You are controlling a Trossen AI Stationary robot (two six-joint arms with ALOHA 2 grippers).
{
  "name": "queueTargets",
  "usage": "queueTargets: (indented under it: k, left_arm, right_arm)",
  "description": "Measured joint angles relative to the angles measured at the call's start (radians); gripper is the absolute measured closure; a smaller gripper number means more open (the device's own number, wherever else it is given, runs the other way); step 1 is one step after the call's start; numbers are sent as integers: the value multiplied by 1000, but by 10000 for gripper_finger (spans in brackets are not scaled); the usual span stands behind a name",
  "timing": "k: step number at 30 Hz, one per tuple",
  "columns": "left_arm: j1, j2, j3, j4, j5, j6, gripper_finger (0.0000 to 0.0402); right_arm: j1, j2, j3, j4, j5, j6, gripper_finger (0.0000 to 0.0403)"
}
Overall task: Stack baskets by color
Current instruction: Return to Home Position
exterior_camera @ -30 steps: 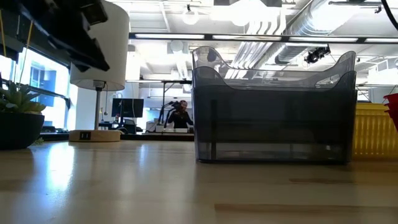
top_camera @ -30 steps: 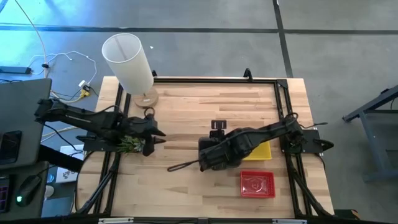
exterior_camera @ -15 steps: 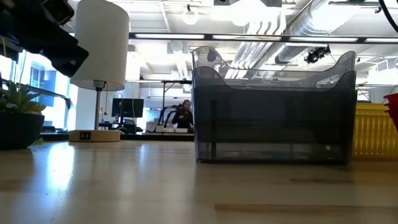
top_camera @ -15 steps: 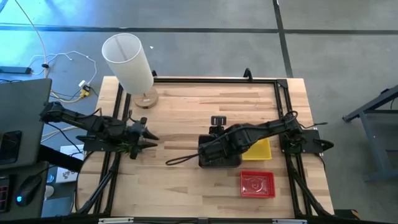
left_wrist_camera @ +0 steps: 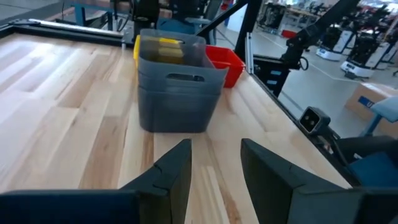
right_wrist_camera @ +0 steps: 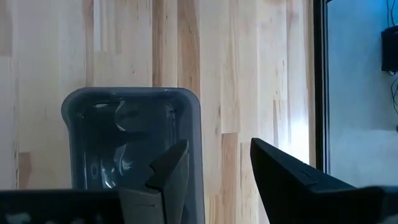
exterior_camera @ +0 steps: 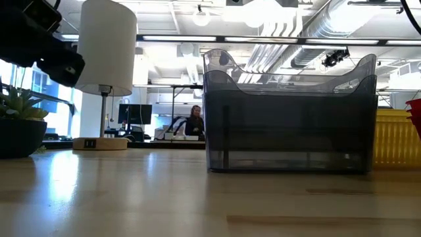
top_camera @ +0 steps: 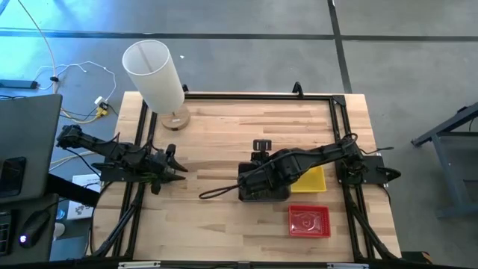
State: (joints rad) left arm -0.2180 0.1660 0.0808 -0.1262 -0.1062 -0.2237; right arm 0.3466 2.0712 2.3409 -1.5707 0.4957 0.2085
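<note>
A stack of smoky grey baskets (exterior_camera: 289, 115) stands on the table's middle, seen from above in the right wrist view (right_wrist_camera: 127, 143). A yellow basket (top_camera: 315, 179) stands on the table just to its right, and a red basket (top_camera: 308, 221) stands nearer the front edge. My right gripper (right_wrist_camera: 219, 144) hangs open above the grey stack's right wall, clear of it. My left gripper (left_wrist_camera: 216, 144) is open and holds nothing. It is drawn back at the table's left edge (top_camera: 173, 168), pointing almost level toward the grey stack (left_wrist_camera: 177, 87).
A tall white lamp (top_camera: 153, 71) stands at the far left corner on its wooden base (exterior_camera: 100, 143). A potted plant (exterior_camera: 20, 128) sits at the left edge under my left arm. A dark cable loop (top_camera: 216, 191) lies left of the grey stack. Black frame rails (top_camera: 254, 96) border the table.
My left gripper has drawn back toward the table's left edge, tipping up from a downward slant to nearly level. Its fingers stay open. My right arm and the baskets have kept still.
</note>
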Motion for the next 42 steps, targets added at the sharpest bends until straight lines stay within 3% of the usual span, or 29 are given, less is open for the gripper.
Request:
queueTargets:
  k: [7,20,23,29,34,42]
  left_arm:
    - [0,-19,-67,141,44,51,275]
    - [1,-19,-69,146,42,73,275]
    - [1,-19,-69,146,43,71,275]
    - [1,-19,-69,146,43,71,275]
    - [1,-19,-69,146,43,70,275]
    - [1,-19,-69,146,43,70,275]
  right_arm:
    - [0,-19,-1,0,3,-26,243]
    - [-34,-246,-18,5,20,-49,243]
    - [-32,-343,-144,3,64,11,243]
    - [-33,-604,-551,113,142,159,243]
    - [-32,-822,-831,343,105,130,243]
    - [-32,-1115,-1171,643,78,38,243]
